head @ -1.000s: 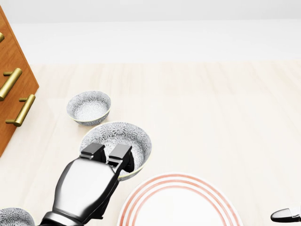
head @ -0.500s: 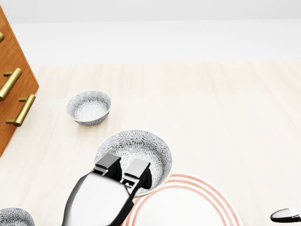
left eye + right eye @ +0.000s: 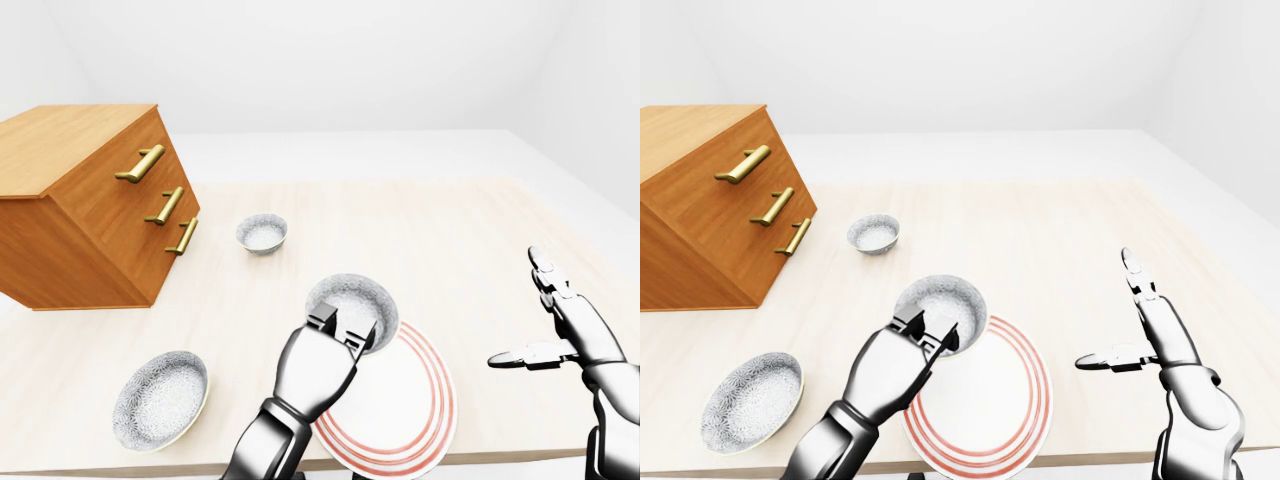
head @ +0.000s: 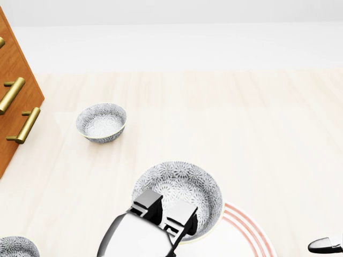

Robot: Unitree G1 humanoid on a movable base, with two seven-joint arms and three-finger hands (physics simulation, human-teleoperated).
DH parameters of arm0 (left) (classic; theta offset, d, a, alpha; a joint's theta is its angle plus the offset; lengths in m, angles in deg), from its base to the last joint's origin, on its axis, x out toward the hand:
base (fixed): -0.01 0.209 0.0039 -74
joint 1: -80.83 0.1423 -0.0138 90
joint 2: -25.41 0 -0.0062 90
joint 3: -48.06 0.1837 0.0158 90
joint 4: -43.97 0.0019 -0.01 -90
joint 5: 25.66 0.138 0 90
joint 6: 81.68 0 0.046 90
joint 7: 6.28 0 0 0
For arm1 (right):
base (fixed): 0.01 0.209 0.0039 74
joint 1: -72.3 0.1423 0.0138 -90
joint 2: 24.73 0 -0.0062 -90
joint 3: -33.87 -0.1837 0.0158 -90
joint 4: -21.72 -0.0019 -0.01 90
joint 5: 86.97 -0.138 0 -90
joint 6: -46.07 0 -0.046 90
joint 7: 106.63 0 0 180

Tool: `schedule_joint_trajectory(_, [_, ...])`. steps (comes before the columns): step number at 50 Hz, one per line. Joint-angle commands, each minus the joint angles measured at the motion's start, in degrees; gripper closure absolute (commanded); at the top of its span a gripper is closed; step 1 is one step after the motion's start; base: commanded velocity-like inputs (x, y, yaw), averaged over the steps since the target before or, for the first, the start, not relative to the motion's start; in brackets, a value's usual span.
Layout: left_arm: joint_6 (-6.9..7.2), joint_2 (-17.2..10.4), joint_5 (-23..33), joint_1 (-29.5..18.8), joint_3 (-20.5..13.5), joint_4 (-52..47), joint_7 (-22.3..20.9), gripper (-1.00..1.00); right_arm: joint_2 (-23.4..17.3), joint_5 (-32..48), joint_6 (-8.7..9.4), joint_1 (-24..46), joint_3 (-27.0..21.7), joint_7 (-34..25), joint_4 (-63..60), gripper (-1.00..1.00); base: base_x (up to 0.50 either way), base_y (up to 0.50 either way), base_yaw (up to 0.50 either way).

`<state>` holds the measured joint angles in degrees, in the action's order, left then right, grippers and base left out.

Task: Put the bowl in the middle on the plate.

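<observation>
My left hand (image 4: 163, 217) is shut on the near rim of the middle bowl (image 4: 182, 187), a grey-patterned bowl held above the table. The bowl hangs over the upper left edge of the white plate (image 3: 405, 405) with red rings, which lies at the table's near edge. The bowl hides part of the plate in the head view, where part of the plate's rim (image 4: 252, 230) and white middle show. My right hand (image 3: 1130, 335) is open, fingers spread, to the right of the plate and apart from it.
A small patterned bowl (image 3: 262, 233) sits further up the table. A larger patterned bowl (image 3: 160, 398) lies at the lower left. A wooden drawer chest (image 3: 85, 205) with brass handles stands on the table's left side. The table edge (image 3: 150, 466) runs just below the plate.
My left hand has carried the middle bowl rightward and down in the head view, from beside the plate to over its upper left edge. The right hand has stayed still.
</observation>
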<state>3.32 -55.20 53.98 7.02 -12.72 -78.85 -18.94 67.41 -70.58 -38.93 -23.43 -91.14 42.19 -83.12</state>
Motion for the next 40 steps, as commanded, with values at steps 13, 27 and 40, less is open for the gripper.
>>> schedule_joint_trajectory(13, [0.00,-1.3,3.5,0.2,6.0,4.4,6.0,1.00,-0.1,0.0,0.00,-0.1,-0.1,-0.2,-0.3,-1.00,0.00,0.00,0.00])
schedule_joint_trajectory(27, [0.00,-1.5,2.9,-0.2,5.5,5.3,6.3,1.00,0.1,0.2,0.00,-0.1,0.0,-0.1,-0.3,-1.00,0.00,0.00,0.00])
schedule_joint_trajectory(40, [0.00,-1.7,1.7,0.6,7.0,3.3,6.4,1.00,0.1,0.2,0.00,-0.1,0.1,0.0,0.1,-1.00,0.00,0.00,0.00])
